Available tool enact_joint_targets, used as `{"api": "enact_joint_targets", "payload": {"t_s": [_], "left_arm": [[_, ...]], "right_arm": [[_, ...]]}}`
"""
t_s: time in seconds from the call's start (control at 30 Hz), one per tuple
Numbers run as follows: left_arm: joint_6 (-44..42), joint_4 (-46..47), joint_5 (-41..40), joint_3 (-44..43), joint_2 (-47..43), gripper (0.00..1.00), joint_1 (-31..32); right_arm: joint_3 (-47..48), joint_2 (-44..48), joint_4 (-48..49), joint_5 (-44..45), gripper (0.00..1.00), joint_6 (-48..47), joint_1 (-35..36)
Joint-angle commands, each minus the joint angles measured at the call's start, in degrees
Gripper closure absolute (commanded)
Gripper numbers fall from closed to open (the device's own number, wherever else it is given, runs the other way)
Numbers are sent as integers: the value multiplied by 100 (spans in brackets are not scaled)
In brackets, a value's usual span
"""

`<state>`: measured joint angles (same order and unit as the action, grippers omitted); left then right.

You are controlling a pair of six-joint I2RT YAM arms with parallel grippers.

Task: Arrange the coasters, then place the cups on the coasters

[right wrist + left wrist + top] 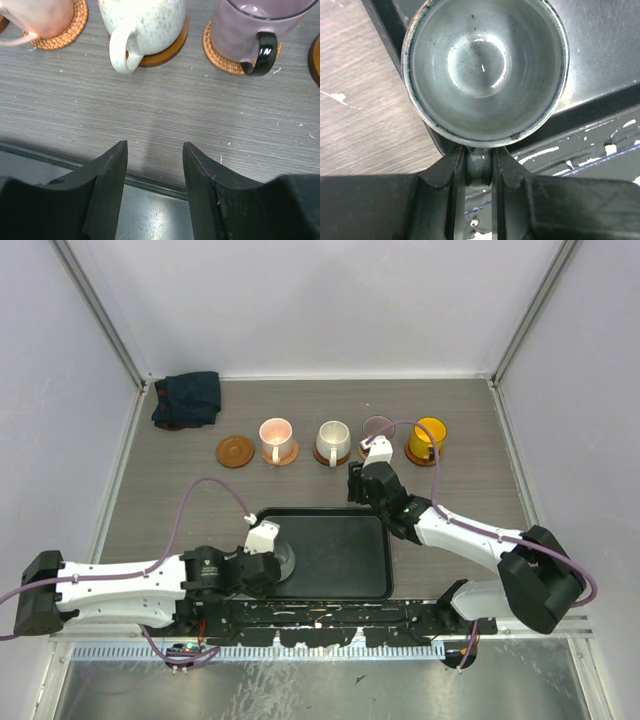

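While the grey-green cup [485,70] was at the left end of the black tray [345,540], the left gripper [480,167] was clamped on its handle. The pink cup [275,432], cream cup [142,22], mauve cup [240,35] and yellow cup [430,435] sat on coasters [70,30] in the far row, beside one bare coaster [235,451]. The right gripper [155,170] hung open, empty.

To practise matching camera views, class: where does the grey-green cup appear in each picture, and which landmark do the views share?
Top external: grey-green cup at the black tray's left end.
Left wrist: fills the upper middle, seen from above.
Right wrist: not in it.
Shared landmark: the black tray, in all three views.
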<state>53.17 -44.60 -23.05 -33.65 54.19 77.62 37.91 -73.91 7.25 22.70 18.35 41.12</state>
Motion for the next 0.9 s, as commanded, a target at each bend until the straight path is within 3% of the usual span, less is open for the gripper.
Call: {"api": "enact_joint_targets", "payload": {"t_s": [0.0, 0.5, 0.63, 0.87], "left_arm": [[-453, 233, -1071, -615, -260, 100, 25], [-1060, 272, -2212, -873, -433, 100, -200], [-1387, 537, -1997, -729, -501, 100, -686], [-2280, 1210, -1564, -661, -678, 100, -2199]], "right_arm": [[-24, -155, 360, -113, 48, -31, -5], [-24, -858, 1041, -626, 54, -277, 1], [112, -1146, 1112, -829, 56, -335, -6], [182, -1380, 1183, -945, 58, -382, 26]]}}
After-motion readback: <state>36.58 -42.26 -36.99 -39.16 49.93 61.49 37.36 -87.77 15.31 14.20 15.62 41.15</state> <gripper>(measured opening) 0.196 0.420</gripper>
